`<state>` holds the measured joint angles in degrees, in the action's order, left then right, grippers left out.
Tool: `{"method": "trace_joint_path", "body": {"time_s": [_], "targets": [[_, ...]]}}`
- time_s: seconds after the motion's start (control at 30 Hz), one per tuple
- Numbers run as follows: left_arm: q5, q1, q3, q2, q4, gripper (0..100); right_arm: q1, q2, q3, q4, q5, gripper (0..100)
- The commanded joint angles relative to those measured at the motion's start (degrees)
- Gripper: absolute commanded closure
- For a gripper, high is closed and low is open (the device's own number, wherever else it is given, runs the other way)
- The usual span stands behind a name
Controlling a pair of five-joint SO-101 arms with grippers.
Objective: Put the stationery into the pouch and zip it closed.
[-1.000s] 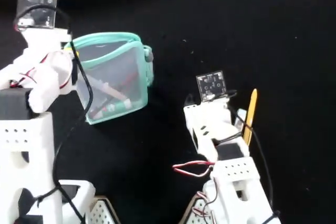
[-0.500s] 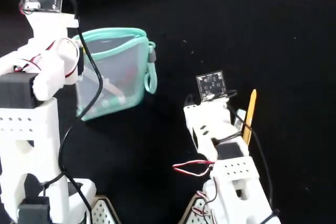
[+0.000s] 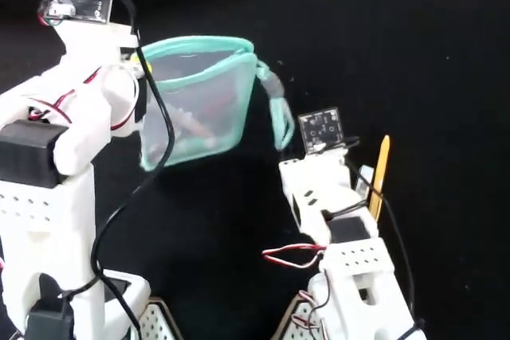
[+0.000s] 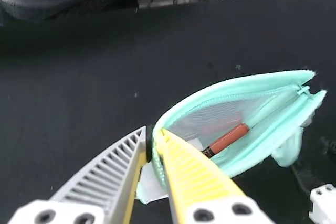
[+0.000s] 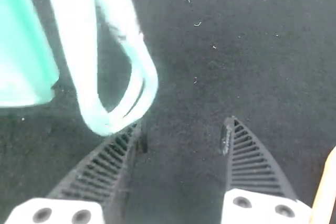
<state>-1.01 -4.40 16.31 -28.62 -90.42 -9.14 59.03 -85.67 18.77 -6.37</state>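
the left gripper point(image 4: 152, 148) is pinched tight on the rim of the mint pouch point(image 4: 239, 90) at one end of its open mouth, and through that mouth a reddish-brown pen point(image 4: 227, 139) shows lying inside against the mesh wall. in the high view the pouch hangs tilted from the left arm with its zip undone, and its wrist loop point(image 5: 126, 77) dangles just by one fingertip of the right gripper point(image 5: 182, 128), which sits low over the black table cloth point(image 5: 262, 35) with its fingers spread wide. a yellow pencil point(image 3: 381, 171) lies on the cloth close beside the right arm, outside the pouch.
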Motion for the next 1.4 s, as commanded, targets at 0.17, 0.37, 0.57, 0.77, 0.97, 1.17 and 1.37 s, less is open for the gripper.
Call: {"method": "trace_joint_path", "body": {"time_s": [0.17,0.37,0.57,0.77,0.97,1.17,1.37], "targets": [[-5.54,4.88,-31.69,-0.88,12.92,97,0.53,0.84,0.13,-1.14,-0.7,75.6],[-5.54,5.41,-36.18,-5.19,13.71,97,0.53,0.84,0.13,-1.14,-0.53,75.6],[-5.54,5.67,-38.81,-8.09,14.15,97,0.62,0.84,0.48,-0.62,-0.7,75.6],[-5.54,7.08,-44.0,-10.55,17.58,97,2.55,0.84,12.44,14.95,-0.7,75.6],[-5.45,6.99,-50.59,-14.95,20.75,97,11.52,0.31,32.84,35.08,-6.07,75.6],[-5.45,7.25,-53.14,-19.52,20.75,97,16.18,-3.82,38.37,40.35,-12.13,75.6],[-5.45,6.99,-55.16,-21.01,20.75,97,16.88,-23.43,42.86,40.62,-13.63,75.6]]}}
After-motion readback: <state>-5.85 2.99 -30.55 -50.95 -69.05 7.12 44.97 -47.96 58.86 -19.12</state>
